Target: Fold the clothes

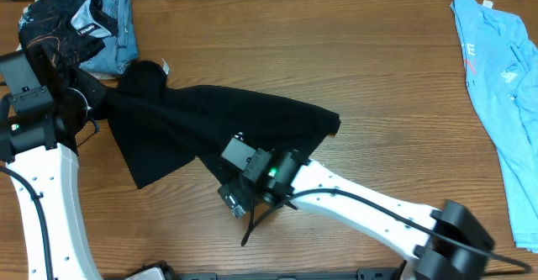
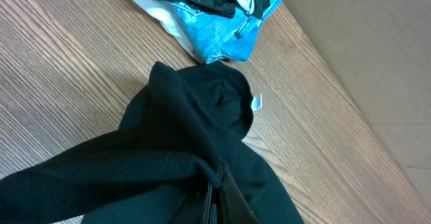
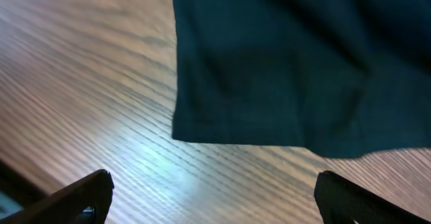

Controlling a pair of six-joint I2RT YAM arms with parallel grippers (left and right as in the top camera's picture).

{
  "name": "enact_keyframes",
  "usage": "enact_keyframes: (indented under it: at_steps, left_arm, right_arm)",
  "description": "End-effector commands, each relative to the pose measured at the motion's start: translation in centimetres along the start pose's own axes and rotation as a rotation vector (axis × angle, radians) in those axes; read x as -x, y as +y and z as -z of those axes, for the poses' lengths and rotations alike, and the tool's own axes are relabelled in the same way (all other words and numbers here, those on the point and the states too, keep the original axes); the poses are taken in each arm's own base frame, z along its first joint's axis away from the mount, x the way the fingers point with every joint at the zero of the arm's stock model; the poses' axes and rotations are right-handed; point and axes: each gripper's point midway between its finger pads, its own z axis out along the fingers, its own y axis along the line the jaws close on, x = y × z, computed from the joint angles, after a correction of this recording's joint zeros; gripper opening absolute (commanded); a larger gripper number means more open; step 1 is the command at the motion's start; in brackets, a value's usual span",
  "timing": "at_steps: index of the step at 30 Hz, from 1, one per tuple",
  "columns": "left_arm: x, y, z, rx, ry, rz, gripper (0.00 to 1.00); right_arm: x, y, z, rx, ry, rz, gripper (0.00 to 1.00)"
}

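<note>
The black T-shirt (image 1: 218,116) lies stretched across the left half of the table, its white neck label (image 2: 256,102) showing beside the bunched collar. My left gripper (image 1: 99,103) is shut on a gathered fold of it at the shirt's left end; in the left wrist view the cloth is pinched between the closed jaws of my left gripper (image 2: 215,183). My right gripper (image 1: 229,176) is wide open at the shirt's near edge. In the right wrist view its fingertips (image 3: 94,190) hang over bare wood, just short of the black shirt's hem corner (image 3: 182,133). A light blue printed T-shirt (image 1: 496,87) lies at the far right.
A pile of blue jeans (image 1: 113,19) with a dark garment (image 1: 63,23) on top sits at the back left corner, close to my left arm. The same blue jeans (image 2: 229,29) show in the left wrist view beyond the collar. Bare wood (image 1: 378,70) lies between the two shirts.
</note>
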Motion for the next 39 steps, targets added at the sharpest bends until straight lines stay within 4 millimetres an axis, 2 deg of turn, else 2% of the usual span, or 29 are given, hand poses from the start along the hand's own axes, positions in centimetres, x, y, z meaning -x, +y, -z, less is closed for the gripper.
enact_keyframes:
  at_steps: [1, 4, 9, 15, 25, 30, 34, 36, 39]
  left_arm:
    - [0.2, -0.2, 0.2, -0.006, 0.001, -0.015, 0.05]
    - [0.0, -0.1, 0.2, 0.000, 0.009, -0.015, 0.05]
    - [-0.1, 0.0, 0.2, 0.002, 0.013, -0.014, 0.05]
    - [-0.5, 0.2, 0.2, 0.013, 0.029, -0.013, 0.05]
    - [-0.7, 0.3, 0.2, 0.013, 0.038, -0.013, 0.05]
    - [-0.9, 0.1, 0.2, 0.001, 0.052, -0.015, 0.05]
    - [-1.0, 0.0, 0.2, -0.002, 0.054, -0.015, 0.06]
    - [-1.0, 0.0, 0.2, -0.002, 0.053, -0.015, 0.05]
    - [-0.9, 0.0, 0.2, -0.004, 0.051, -0.015, 0.05]
  right_arm:
    - [-1.7, 0.6, -3.3, 0.030, 0.115, 0.131, 0.99]
    - [-2.3, 0.6, -4.6, 0.029, 0.157, 0.138, 0.97]
    - [-2.4, 1.5, -4.6, 0.085, 0.159, 0.210, 1.00]
    - [-2.4, 1.5, -5.1, 0.089, 0.164, 0.273, 1.00]
    - [-2.4, 4.0, -5.5, 0.127, 0.139, 0.408, 1.00]
    - [-1.9, 4.0, -5.2, 0.120, 0.129, 0.411, 1.00]
    - [-2.7, 3.6, -5.4, 0.111, 0.168, 0.415, 1.00]
    - [-3.0, 2.9, -5.6, 0.083, 0.182, 0.429, 1.00]
    - [-1.9, 1.8, -5.8, 0.028, 0.149, 0.432, 1.00]
